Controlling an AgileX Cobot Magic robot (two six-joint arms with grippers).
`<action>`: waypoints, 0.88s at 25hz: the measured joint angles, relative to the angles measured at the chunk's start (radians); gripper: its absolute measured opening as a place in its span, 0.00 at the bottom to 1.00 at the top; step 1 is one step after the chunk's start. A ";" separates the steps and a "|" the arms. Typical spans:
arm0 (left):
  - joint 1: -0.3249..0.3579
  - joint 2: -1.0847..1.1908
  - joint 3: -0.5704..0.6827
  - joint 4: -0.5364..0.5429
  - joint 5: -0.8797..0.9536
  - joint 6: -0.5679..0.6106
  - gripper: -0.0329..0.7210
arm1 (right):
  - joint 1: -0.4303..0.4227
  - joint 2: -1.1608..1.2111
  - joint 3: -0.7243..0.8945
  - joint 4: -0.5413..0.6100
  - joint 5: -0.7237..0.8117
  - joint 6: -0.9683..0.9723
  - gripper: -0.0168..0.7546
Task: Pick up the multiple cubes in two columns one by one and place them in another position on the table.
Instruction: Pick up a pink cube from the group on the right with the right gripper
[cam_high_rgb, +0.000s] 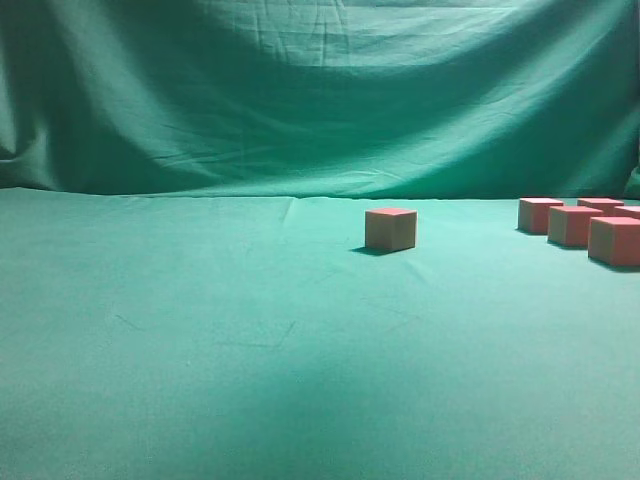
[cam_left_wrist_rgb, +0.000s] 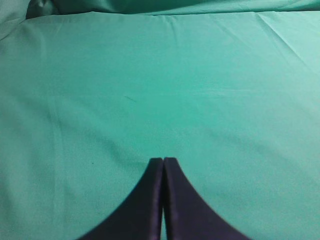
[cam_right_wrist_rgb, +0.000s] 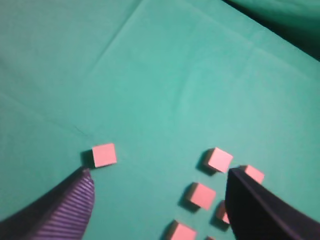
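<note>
Spread, empty right gripper (cam_right_wrist_rgb: 160, 200) is hovering at bottom of frame; left gripper (cam_left_wrist_rgb: 163, 165) is sitting clenched. Cubes (cam_right_wrist_rgb: 104, 154) are looking light, rigid, matte: pinch opposite flat sides.

A big green cloth (cam_high_rgb: 320, 90) hangs behind the table's far edge. It has soft folds and wrinkles.

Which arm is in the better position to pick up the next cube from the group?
The right. Its gripper hangs with jaws wide apart above the grouped cubes, near the lone cube. The left gripper is shut over bare table, with no cube in its view.
</note>
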 joint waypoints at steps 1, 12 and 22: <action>0.000 0.000 0.000 0.000 0.000 0.000 0.04 | 0.000 -0.036 0.038 -0.021 0.000 0.015 0.72; 0.000 0.000 0.000 0.000 0.000 0.000 0.04 | -0.272 -0.238 0.630 -0.027 -0.034 0.106 0.72; 0.000 0.000 0.000 0.000 0.000 0.000 0.04 | -0.383 -0.254 0.962 0.109 -0.270 0.115 0.72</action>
